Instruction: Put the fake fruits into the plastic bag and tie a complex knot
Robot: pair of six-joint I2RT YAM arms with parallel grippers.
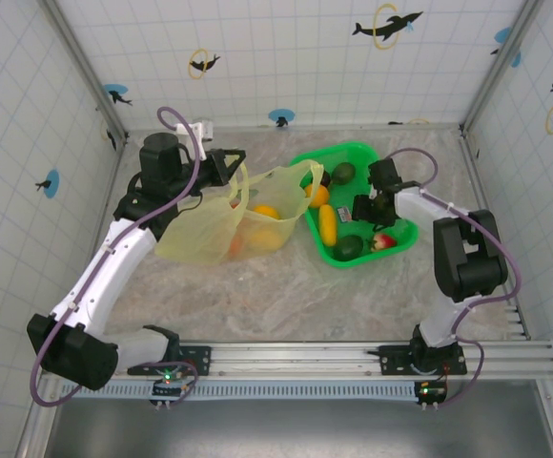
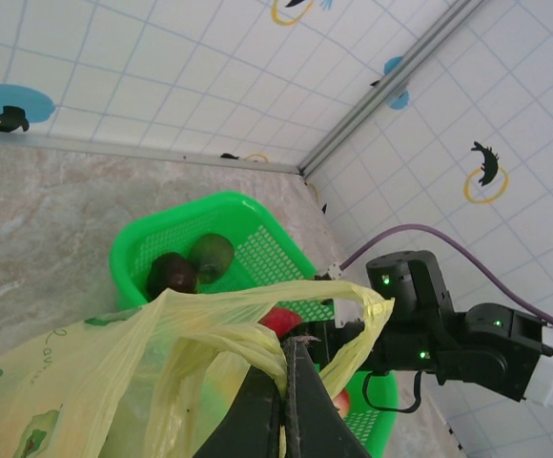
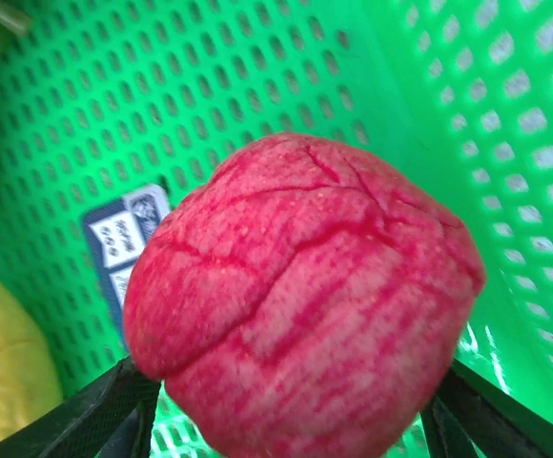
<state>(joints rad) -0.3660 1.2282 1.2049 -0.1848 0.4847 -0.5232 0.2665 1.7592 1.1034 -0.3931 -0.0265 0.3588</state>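
A: At the back left of the table (image 1: 286,305), what is the left gripper (image 2: 288,361) doing?
B: Its jaws are clenched on the rim of the plastic bag (image 1: 210,234), holding that edge up so the mouth gapes toward the green basket (image 2: 257,250). In the left wrist view, 1 handle strip (image 2: 257,291) arches across in front of the basket.
A: Anything in the bag?
B: 2 orange fruits (image 1: 265,212) show through the film. The bag's lower part lies slack on the table.
A: And the right gripper (image 1: 364,208)?
B: Down inside the basket. Its fingers (image 3: 86,420) are open around a pink-red fruit (image 3: 296,296), above the mesh floor and a blue-and-white sticker (image 3: 124,234).
A: What else lies in the basket?
B: 2 dark green fruits (image 1: 344,173), 1 orange fruit (image 1: 317,194), 1 yellow fruit (image 1: 327,222), and 1 red-and-white fruit (image 1: 383,240) at the near right corner.
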